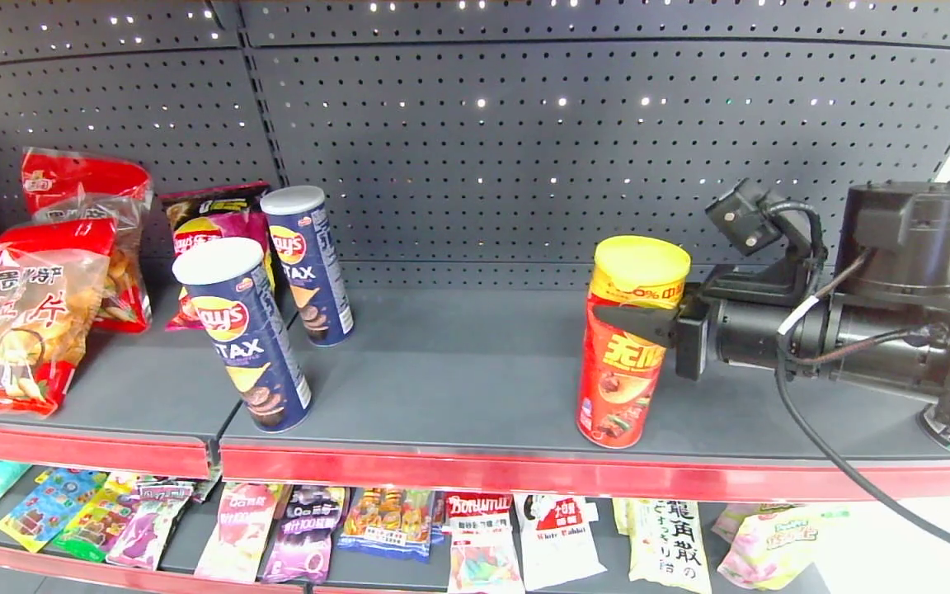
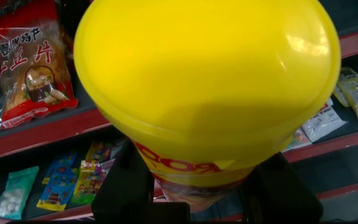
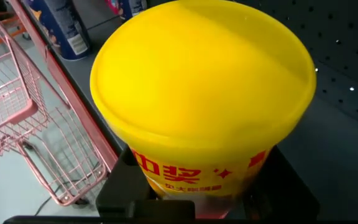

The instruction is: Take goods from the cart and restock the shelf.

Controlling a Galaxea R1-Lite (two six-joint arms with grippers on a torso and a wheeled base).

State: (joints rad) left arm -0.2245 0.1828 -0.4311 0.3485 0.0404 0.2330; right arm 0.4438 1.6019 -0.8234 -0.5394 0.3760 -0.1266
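Head view: my right gripper [image 1: 641, 323] is reaching in from the right and clamping the red can [image 1: 625, 363] just below its yellow lid, fingers closed against its sides. The can is standing upright on the upper shelf [image 1: 458, 371], right of centre and near the red front edge; its base appears to be sitting on the deck. Two blue cans are standing to the left, well apart from it: the near blue can [image 1: 244, 334] is leaning slightly, and the far blue can [image 1: 308, 264] is sitting closer to the pegboard back panel [image 1: 524, 148]. A purple chip bag [image 1: 211, 219] is resting behind them. Red snack bags [image 1: 30, 318] are leaning at the far left of the shelf. Flat candy packets [image 1: 475, 536] are lying in a row on the lower shelf.

Left wrist view: my left gripper [image 2: 201, 196] is holding a second red can [image 2: 207, 87] of the same kind, with a dark finger pressing each side under the yellow lid. It is hanging in front of the shelving. One red snack bag [image 2: 33, 65] is showing beyond it on the upper deck, and small packets [image 2: 64, 177] are lying on the tier below.

Right wrist view: the fingers are clamped on the red can [image 3: 201, 99] from both sides; gripper [image 3: 204, 199] narrow, full of can. The pink wire cart [image 3: 23, 118] is standing on the floor in front of the shelf's red edge. The blue cans [image 3: 67, 28] are showing farther along the deck.
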